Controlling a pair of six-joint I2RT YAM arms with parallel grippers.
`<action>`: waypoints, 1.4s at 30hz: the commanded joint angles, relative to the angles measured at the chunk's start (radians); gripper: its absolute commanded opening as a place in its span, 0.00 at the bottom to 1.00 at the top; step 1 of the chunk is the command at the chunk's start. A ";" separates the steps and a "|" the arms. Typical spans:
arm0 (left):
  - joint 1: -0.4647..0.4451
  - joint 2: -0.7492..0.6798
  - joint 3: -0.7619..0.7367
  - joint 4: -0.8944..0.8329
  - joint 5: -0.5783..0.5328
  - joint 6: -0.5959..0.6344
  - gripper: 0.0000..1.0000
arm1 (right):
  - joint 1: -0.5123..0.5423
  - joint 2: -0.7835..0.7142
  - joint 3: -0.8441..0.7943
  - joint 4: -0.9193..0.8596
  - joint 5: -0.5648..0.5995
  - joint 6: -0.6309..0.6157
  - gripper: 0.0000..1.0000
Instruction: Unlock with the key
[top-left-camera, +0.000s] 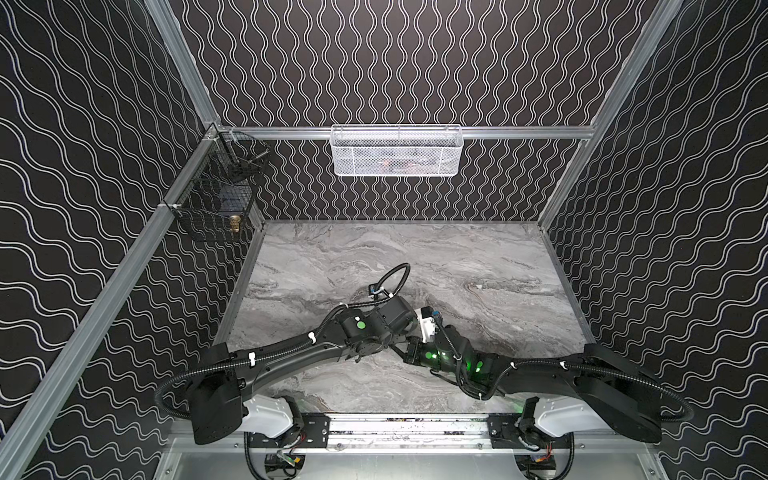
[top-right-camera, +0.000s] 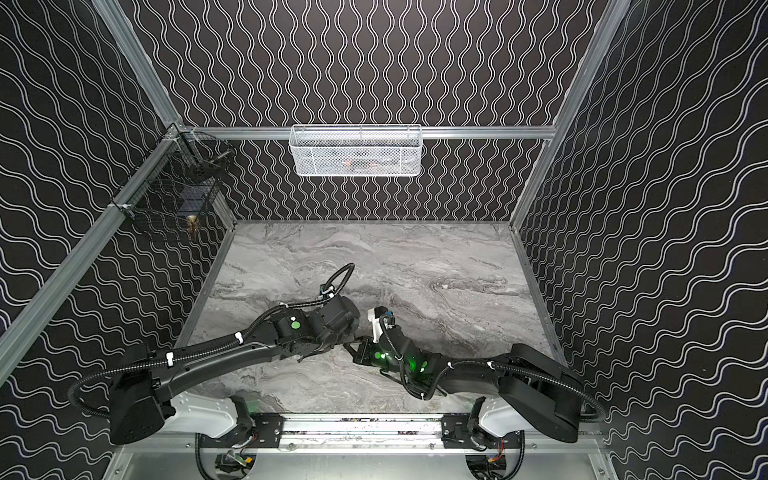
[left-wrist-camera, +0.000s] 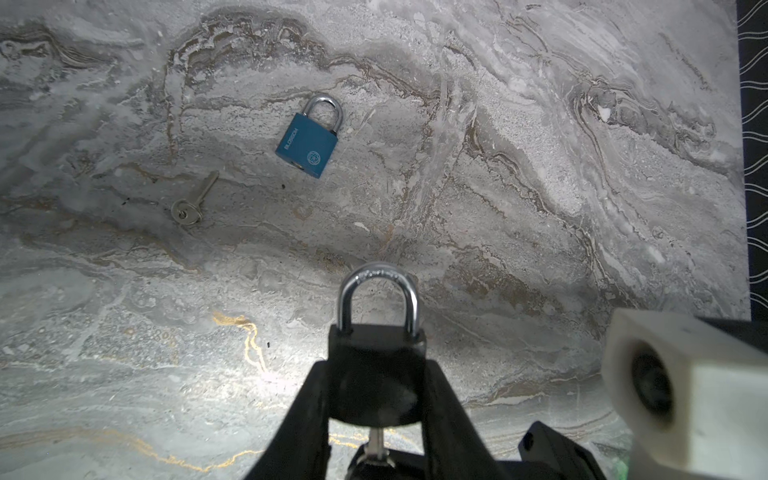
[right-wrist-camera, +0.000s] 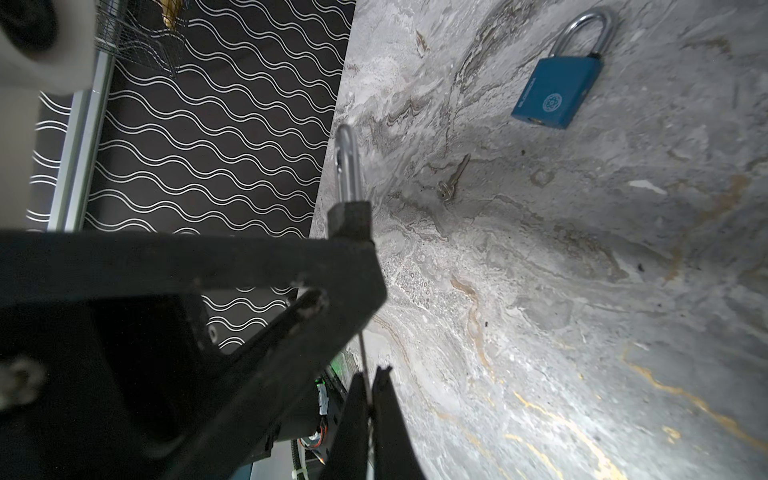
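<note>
The left claw (left-wrist-camera: 376, 368) gripped a black padlock (left-wrist-camera: 376, 343) by its body, near the lower centre of both top views. The right claw (right-wrist-camera: 371, 376) pinched a key (right-wrist-camera: 360, 349) pushed into its underside.

Black walls (top-left-camera: 395, 62) printed with white wavy lines close the cell on three sides, set in aluminium framing (top-left-camera: 519, 133); the floor is a grey marble-patterned tabletop (top-left-camera: 478, 257) with darker swirls (thin gold veins (left-wrist-camera: 249, 332) show in the left wrist view); a white mesh basket (top-left-camera: 353, 162) hangs on the back rail near its middle, its contents too blurred to name; a black wire basket (top-left-camera: 203, 224) hangs in the back left corner, a small brass-coloured piece (top-left-camera: 235, 223) inside it; a bare metal base rail (top-left-camera: 407, 428) runs along the near edge.
</note>
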 joint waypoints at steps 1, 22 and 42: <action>0.001 0.001 0.005 0.001 0.000 0.018 0.17 | -0.004 -0.006 0.002 0.047 -0.001 -0.002 0.00; 0.000 -0.006 0.001 -0.013 0.012 0.022 0.15 | -0.015 -0.049 0.020 0.012 -0.011 -0.034 0.00; -0.029 -0.027 -0.014 -0.012 0.119 0.079 0.15 | -0.016 -0.112 0.063 -0.067 0.069 -0.166 0.00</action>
